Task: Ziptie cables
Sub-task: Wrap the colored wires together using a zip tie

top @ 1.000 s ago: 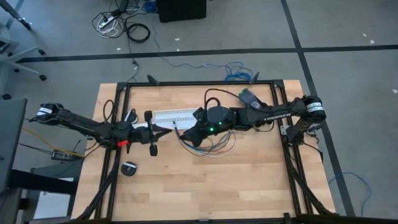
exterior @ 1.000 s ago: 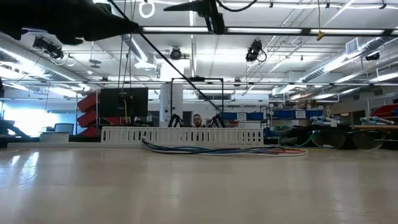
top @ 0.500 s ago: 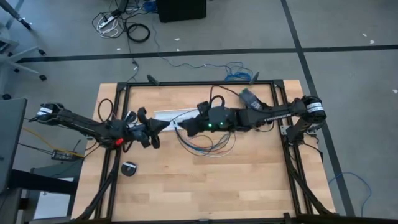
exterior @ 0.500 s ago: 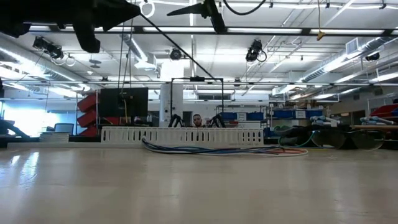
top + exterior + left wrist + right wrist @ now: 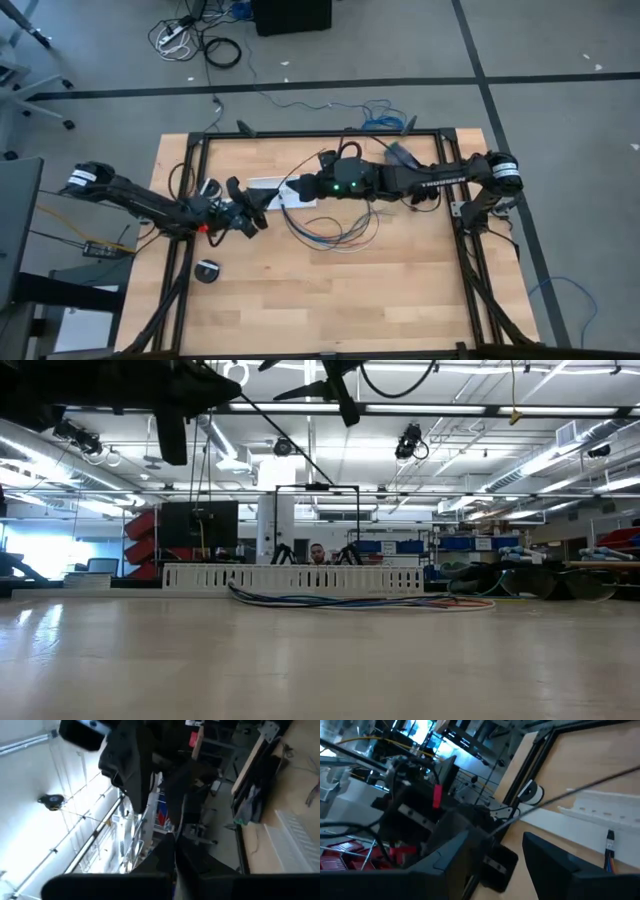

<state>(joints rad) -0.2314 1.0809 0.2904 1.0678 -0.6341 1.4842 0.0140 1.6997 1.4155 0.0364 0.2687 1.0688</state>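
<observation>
The ziptie (image 5: pixel 570 792) is a thin black strip held up in the air, with my left gripper (image 5: pixel 258 205) shut on one end of it above the table's left part. My right gripper (image 5: pixel 300 188) hovers open over the white slotted channel (image 5: pixel 272 187). Its two fingers face the left gripper, and the ziptie runs across just ahead of their tips without touching them. The cables (image 5: pixel 332 225), thin blue, grey and orange wires, lie in loose loops on the wood near the channel's right end, below the right arm. The low view shows them as a flat bundle (image 5: pixel 350 601). My left gripper pinches the ziptie's end (image 5: pixel 496 833) between its shut fingers, coming roughly level from the table's left side. The strip sticks straight out ahead of the fingertips (image 5: pixel 179 827), clear of the table. In the low view it slants down toward the far side (image 5: pixel 280 445).
A small black round object (image 5: pixel 208 270) lies near the left front. The black frame (image 5: pixel 440 150) borders the table's far and side edges. Bare wood lies open across the near half (image 5: pixel 350 300).
My left gripper has rolled about its own pointing line, so its crossbar now stands turned, and it still holds the ziptie. My right gripper has moved toward the table's far edge, from over the cables to over the channel, closer to the ziptie.
</observation>
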